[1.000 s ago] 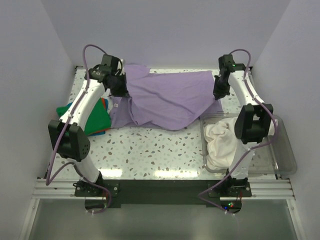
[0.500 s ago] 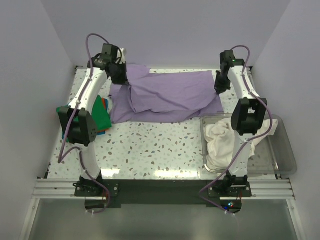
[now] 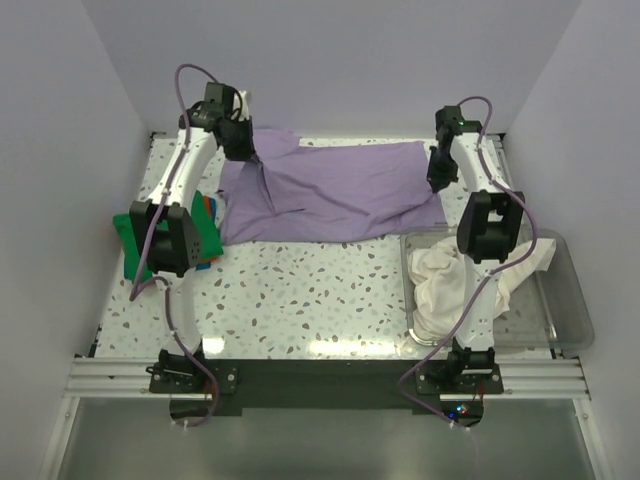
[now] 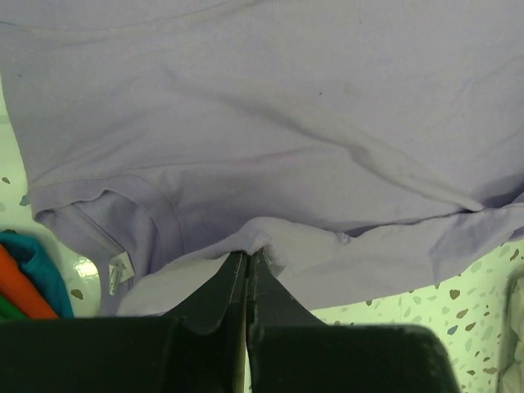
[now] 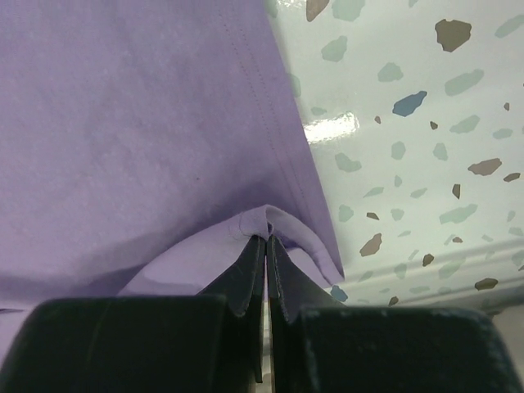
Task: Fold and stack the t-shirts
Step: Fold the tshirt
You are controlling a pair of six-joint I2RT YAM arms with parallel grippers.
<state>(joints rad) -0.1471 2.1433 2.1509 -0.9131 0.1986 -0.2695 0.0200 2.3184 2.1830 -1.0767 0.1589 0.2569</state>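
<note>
A lavender t-shirt point(image 3: 335, 190) lies spread across the far half of the speckled table. My left gripper point(image 3: 243, 152) is shut on its far left edge; in the left wrist view the fingertips point(image 4: 247, 255) pinch a fold of lavender cloth point(image 4: 270, 147). My right gripper point(image 3: 437, 180) is shut on the shirt's right edge, and in the right wrist view a small fold point(image 5: 270, 219) sits between the closed jaws. A folded green t-shirt point(image 3: 200, 232) with blue and orange edges lies at the left, partly behind my left arm. A cream white t-shirt point(image 3: 440, 285) is crumpled in the bin.
A clear plastic bin point(image 3: 570, 310) sits at the table's right front and holds the white shirt. White walls close in on three sides. The table's near edge meets a metal rail point(image 3: 320, 378) with both arm bases.
Both grippers carried the lavender shirt's near edge toward the back of the table, so the raised sagging cloth now lies flatter and folded over. Both arms stretched farther away.
</note>
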